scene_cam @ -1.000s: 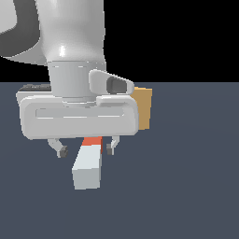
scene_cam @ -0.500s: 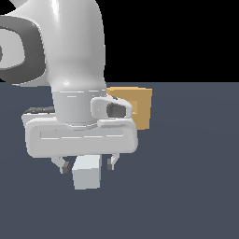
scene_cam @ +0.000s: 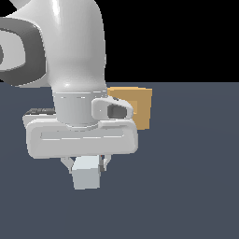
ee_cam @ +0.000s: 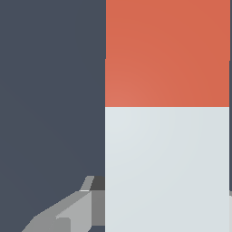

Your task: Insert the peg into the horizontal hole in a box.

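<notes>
The peg (scene_cam: 86,173) lies on the dark floor; only its pale grey-white end shows below the hand in the exterior view. In the wrist view the peg (ee_cam: 166,136) fills the right side of the frame, orange-red on one half and pale on the other. My gripper (scene_cam: 87,163) is low over the peg with a finger pressed to each side, shut on its pale part. One grey finger (ee_cam: 74,208) meets the peg's edge in the wrist view. The tan box (scene_cam: 140,107) stands behind the hand, toward the exterior view's right, partly covered by it. The hole is hidden.
A flat dark grey floor (scene_cam: 186,186) stretches all round. The bulky white arm (scene_cam: 74,56) blocks much of the exterior view's left and middle.
The hand has come down over the peg, hiding its orange-red end in the exterior view. The fingers have moved in against the peg's sides.
</notes>
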